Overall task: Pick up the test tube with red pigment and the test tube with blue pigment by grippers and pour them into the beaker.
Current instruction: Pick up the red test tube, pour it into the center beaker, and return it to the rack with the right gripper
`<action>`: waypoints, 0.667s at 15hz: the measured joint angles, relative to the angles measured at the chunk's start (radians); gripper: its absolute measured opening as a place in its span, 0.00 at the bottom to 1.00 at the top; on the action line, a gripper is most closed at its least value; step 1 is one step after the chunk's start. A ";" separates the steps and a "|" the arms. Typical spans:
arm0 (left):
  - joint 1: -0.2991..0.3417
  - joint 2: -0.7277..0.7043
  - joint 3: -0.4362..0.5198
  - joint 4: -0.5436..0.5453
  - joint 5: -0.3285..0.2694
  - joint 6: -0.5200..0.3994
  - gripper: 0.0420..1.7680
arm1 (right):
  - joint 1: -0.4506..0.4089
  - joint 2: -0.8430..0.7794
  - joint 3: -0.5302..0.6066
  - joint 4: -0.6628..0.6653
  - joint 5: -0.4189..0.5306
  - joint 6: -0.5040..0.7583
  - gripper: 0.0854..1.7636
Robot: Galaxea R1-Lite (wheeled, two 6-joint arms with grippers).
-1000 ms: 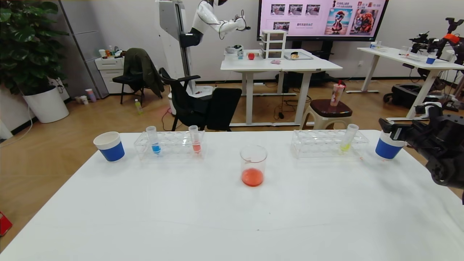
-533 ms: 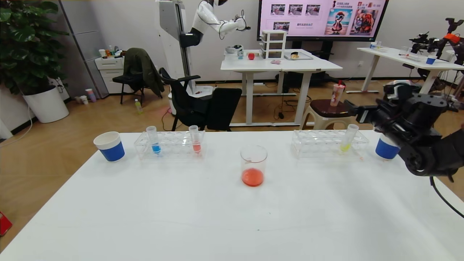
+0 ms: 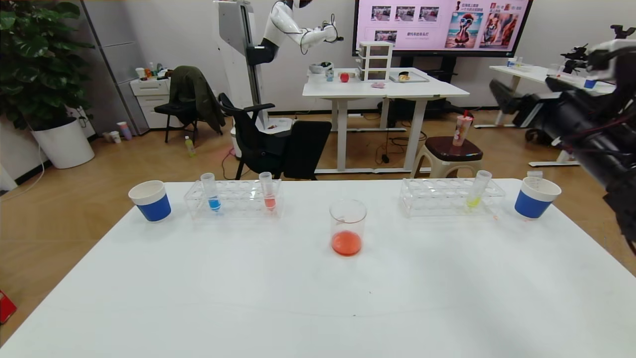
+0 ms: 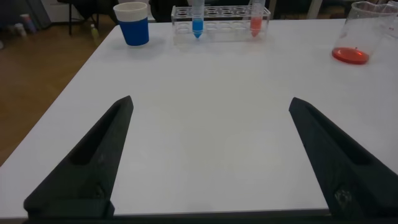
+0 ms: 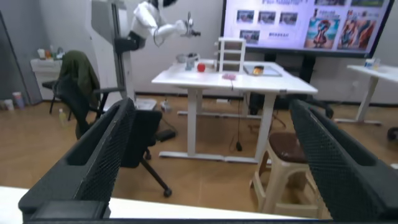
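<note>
The test tube with blue pigment (image 3: 213, 198) stands in the left clear rack (image 3: 233, 199), with a tube of salmon-pink liquid (image 3: 268, 196) beside it. The beaker (image 3: 347, 227) stands mid-table and holds orange-red liquid. No tube with deep red liquid shows. A clear tube top (image 3: 534, 174) sticks out of the right paper cup (image 3: 535, 198); its contents are hidden. My right gripper (image 3: 519, 92) is open and empty, raised high above the table's right end. My left gripper (image 4: 211, 101) is open and empty over the near table, far from the blue tube (image 4: 197, 23) and beaker (image 4: 359, 34).
A second clear rack (image 3: 449, 197) at the right holds a yellow-green tube (image 3: 478, 190). A blue-banded paper cup (image 3: 150, 200) stands at the far left. Behind the table are a black chair (image 3: 278, 144), a stool (image 3: 453, 151) and desks.
My right arm has risen from the right paper cup, up and back. The cup, partly hidden before, now shows whole with a clear tube in it.
</note>
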State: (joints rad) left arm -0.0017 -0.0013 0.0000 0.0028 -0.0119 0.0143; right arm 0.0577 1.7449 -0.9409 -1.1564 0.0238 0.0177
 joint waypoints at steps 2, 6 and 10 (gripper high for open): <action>0.000 0.000 0.000 0.000 0.000 0.000 0.99 | -0.005 -0.158 0.059 0.012 -0.001 -0.009 0.98; 0.000 0.000 0.000 0.000 0.000 0.000 0.99 | -0.022 -0.526 0.230 0.101 0.001 -0.044 0.98; 0.000 0.000 0.000 0.000 0.000 0.000 0.99 | -0.053 -0.902 0.406 0.313 0.007 -0.075 0.98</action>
State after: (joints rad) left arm -0.0017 -0.0013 0.0000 0.0032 -0.0119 0.0143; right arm 0.0047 0.8432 -0.5349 -0.8438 0.0313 -0.0572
